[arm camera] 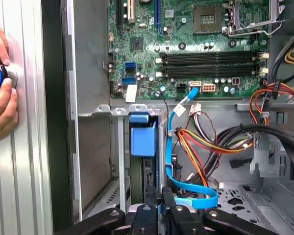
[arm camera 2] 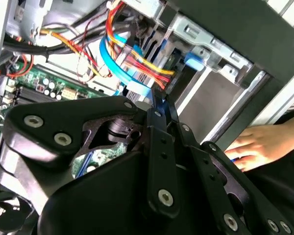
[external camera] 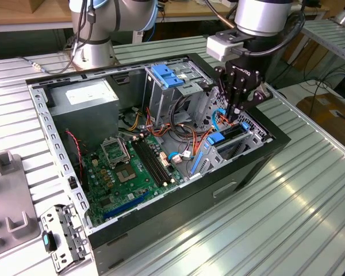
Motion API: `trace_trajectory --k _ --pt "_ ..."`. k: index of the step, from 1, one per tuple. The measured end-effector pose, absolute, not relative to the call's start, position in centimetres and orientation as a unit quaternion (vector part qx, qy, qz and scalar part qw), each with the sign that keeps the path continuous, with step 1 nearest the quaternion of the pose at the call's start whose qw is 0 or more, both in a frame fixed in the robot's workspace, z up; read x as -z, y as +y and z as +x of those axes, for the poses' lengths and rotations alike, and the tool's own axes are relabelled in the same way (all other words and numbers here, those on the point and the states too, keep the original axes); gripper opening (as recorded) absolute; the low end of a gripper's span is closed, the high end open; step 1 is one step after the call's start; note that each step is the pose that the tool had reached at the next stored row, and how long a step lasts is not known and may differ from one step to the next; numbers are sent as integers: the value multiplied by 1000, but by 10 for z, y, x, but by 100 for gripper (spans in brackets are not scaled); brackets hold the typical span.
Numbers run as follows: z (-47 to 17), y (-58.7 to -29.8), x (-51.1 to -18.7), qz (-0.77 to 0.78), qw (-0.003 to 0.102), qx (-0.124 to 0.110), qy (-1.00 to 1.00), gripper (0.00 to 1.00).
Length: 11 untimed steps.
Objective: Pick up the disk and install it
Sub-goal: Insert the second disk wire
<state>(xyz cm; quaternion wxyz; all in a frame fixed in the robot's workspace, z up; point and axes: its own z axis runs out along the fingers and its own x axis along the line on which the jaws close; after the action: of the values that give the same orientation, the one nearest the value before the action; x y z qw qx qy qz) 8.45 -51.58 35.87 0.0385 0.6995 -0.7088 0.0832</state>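
Note:
The disk (external camera: 217,138) stands on edge in the drive bay at the case's corner on the exterior view's right, one blue rail facing up. In the first wrist view its blue rail end (arm camera: 143,137) sits in the slot, with the dark body below it. My gripper (external camera: 237,118) hangs just above the bay, over the disk's end. The black fingers are shut, tips together, in both wrist views (arm camera 2: 159,102) (arm camera: 159,199), with a blue flat cable held. They point down.
The open computer case (external camera: 264,152) lies on a ribbed metal table. Inside are a green motherboard (external camera: 132,167), a grey power-supply box (external camera: 83,98), a grey cage with a blue top (external camera: 169,77) and bundled wires (arm camera: 220,142). A person's hand (arm camera 2: 257,144) (arm camera: 0,98) rests beside the case.

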Motion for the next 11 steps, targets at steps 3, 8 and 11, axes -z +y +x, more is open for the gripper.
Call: trace_trajectory --k 3,8,11 --pt "76 -516 -359 699 37 -84 -709 16" --pt "69 -520 -358 699 33 -83 -709 16" --pt "69 -522 -357 696 34 -83 -713 16"
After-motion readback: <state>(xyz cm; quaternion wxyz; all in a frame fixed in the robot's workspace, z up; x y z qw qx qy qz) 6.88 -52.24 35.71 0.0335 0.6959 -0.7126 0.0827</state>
